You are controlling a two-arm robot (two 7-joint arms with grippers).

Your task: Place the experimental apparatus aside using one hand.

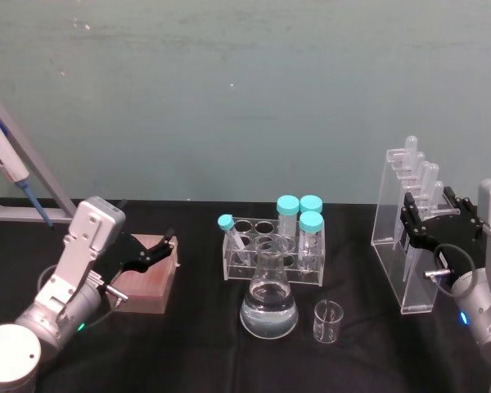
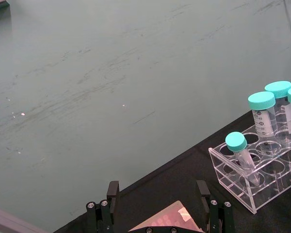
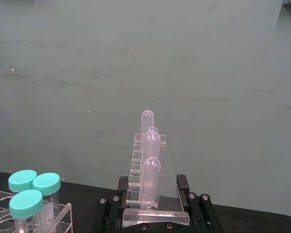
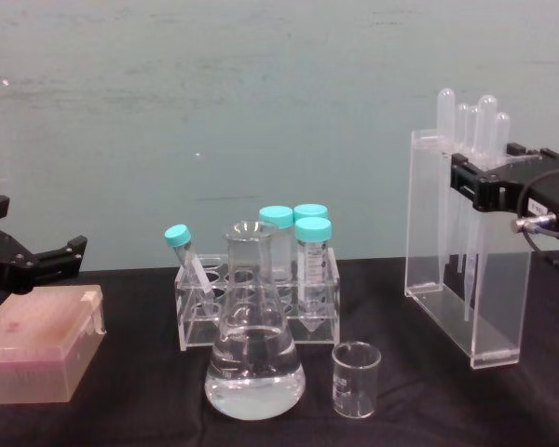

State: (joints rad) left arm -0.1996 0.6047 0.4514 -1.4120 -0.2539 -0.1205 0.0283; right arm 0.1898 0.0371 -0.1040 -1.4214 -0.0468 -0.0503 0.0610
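Observation:
The tall clear acrylic stand (image 1: 399, 246) with round-topped tubes stands at the right of the black table. My right gripper (image 1: 432, 214) is shut on its upper part, one black finger (image 3: 183, 183) against each side wall. The stand's foot (image 4: 496, 354) looks to be resting on the cloth. In the middle of the table are the conical flask (image 1: 269, 301) with clear liquid and, just to its right, the small glass beaker (image 1: 326, 321). My left gripper (image 1: 157, 247) hovers open over a pink box at the left, holding nothing.
A clear tube rack (image 1: 272, 250) with teal-capped tubes stands behind the flask. The pink box (image 1: 147, 282) lies under my left gripper. A pipette on a sloped stand (image 1: 8, 168) is at the far left. A teal wall backs the table.

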